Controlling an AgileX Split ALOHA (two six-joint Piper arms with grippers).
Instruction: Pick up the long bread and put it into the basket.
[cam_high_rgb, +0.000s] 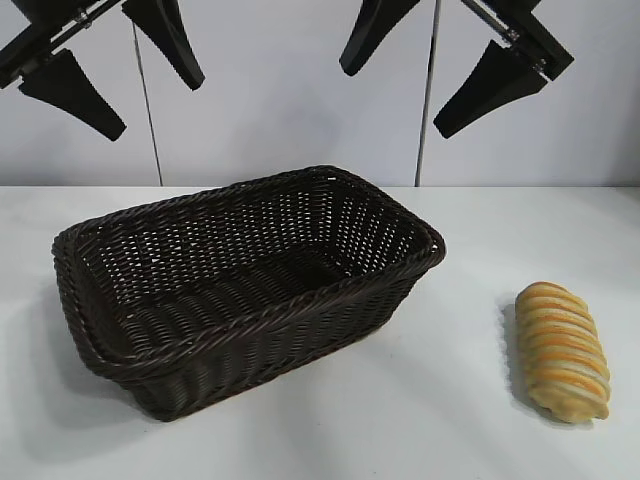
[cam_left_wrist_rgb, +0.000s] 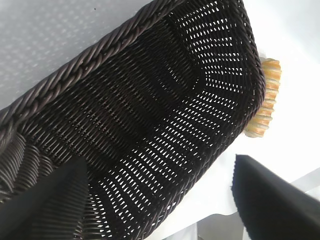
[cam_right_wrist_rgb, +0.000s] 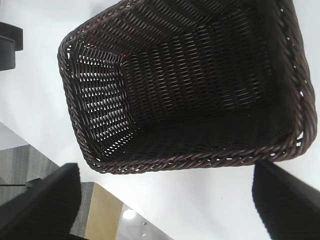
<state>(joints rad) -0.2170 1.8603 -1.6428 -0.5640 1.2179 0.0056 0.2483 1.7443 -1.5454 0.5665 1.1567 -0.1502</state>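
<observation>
While long bread (cam_left_wrist_rgb: 265, 97) lies apart from basket, arms cropped overhead

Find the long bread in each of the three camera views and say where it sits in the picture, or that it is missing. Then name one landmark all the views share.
Exterior view: the long bread lies on the white table at lower right, apart from the basket.
Left wrist view: only part of the bread shows, past the basket's far corner at the right edge.
Right wrist view: not in it.
Shared landmark: the dark wicker basket.
</observation>
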